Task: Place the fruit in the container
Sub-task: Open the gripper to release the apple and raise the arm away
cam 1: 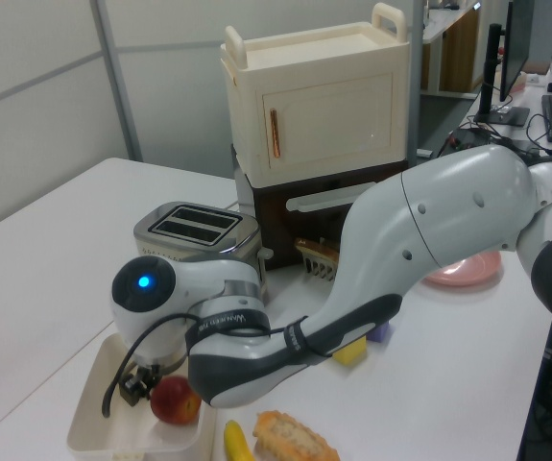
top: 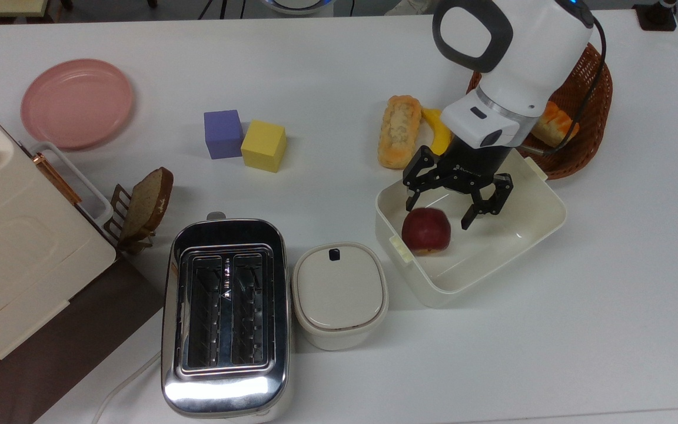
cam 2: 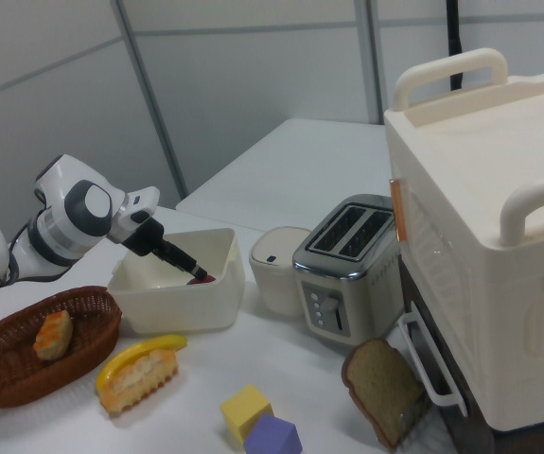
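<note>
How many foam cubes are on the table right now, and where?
2. A purple cube and a yellow cube sit side by side, touching, on the white table, between the pink plate and the bread roll in the top view.

Top view looking straight down over the desk (top: 315,65). Left view raised and close beside the arm, fingers (cam 1: 133,384) probably half-hidden. Right view farther off, opposite. All sharing the container (top: 542,221).
</note>
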